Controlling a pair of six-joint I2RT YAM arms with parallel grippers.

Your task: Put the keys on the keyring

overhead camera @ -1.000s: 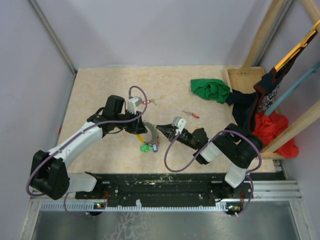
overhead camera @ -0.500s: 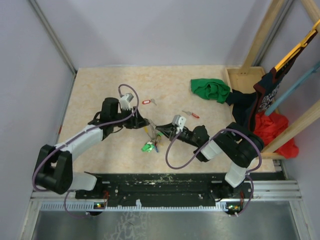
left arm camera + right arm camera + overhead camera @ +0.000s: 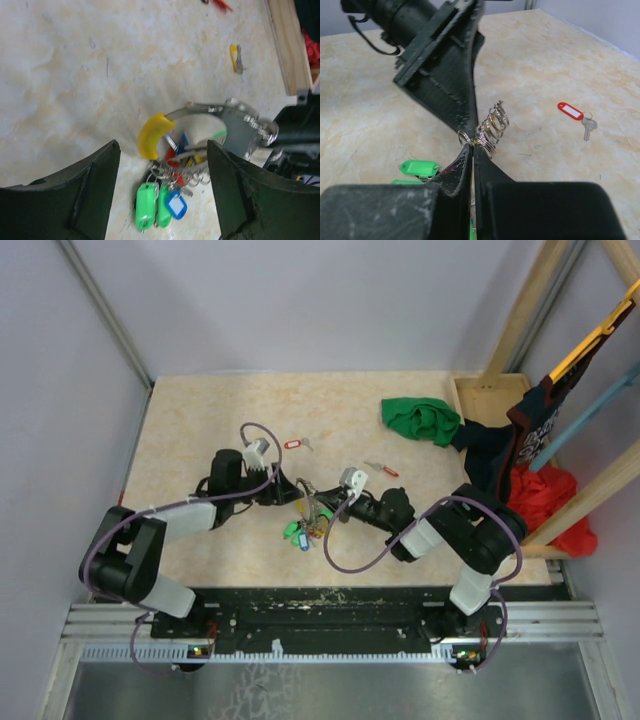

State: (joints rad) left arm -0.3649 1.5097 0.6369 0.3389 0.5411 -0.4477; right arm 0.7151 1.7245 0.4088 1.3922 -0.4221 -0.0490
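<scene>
Left gripper (image 3: 162,149): jaws spread wide, gripping nothing. Keyring (image 3: 200,107): frame centre, just ahead of those jaws. Right gripper (image 3: 471,150): pinched closed on the keyring's wire. Coloured tags (image 3: 156,210): bunched lower centre. Table (image 3: 65,60): bare across upper left.

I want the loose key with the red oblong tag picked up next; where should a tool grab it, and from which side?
Probably the red oblong plastic tag, pinched across its narrow width from above. It lies flat on the beige table with both long edges free, and offers more to hold than the small grey key ringed to its end.
</scene>
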